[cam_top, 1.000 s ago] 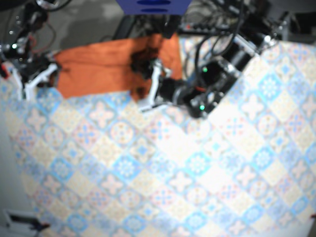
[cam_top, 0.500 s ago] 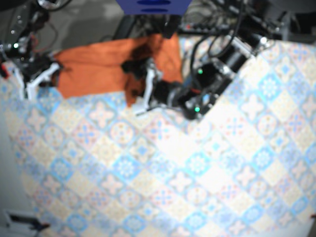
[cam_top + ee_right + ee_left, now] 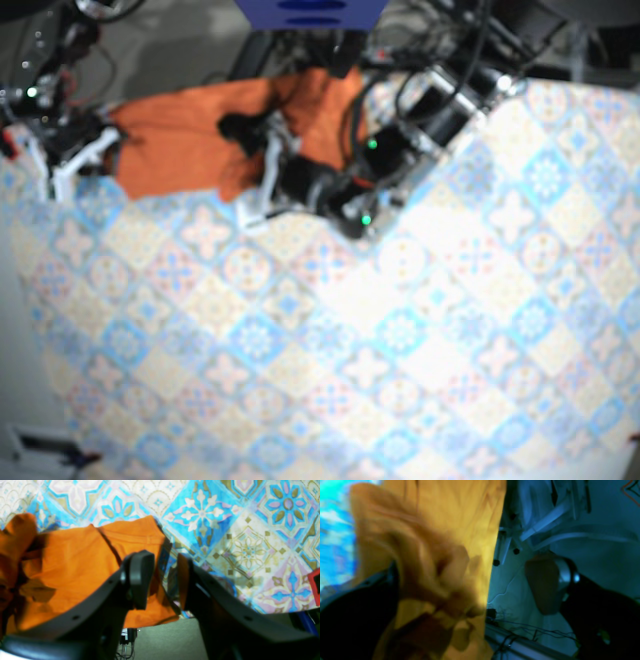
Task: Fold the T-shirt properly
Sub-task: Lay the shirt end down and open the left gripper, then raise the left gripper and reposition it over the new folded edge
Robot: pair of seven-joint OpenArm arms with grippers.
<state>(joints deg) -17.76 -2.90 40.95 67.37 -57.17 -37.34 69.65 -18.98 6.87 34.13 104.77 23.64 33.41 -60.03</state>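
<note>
Patterned tablecloth (image 3: 400,340) under orange T-shirt (image 3: 170,140). Left claw (image 3: 467,580) spread, fabric bunched loose between jaws; right claw (image 3: 162,580) parted above hem. Risk of bunch slipping, crumpling fold.

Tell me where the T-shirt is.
Base view: the T-shirt lies at the far edge of the table, upper left, between the right gripper and the left gripper.

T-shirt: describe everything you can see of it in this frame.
The T-shirt is orange, soft-looking cloth. It lies rumpled along the far edge of the patterned table, with one edge overhanging it. In the base view its right part is lifted and bunched against one finger of the left pincer, whose jaws stand apart. A hemmed corner lies flat at the open right pincer.
</note>
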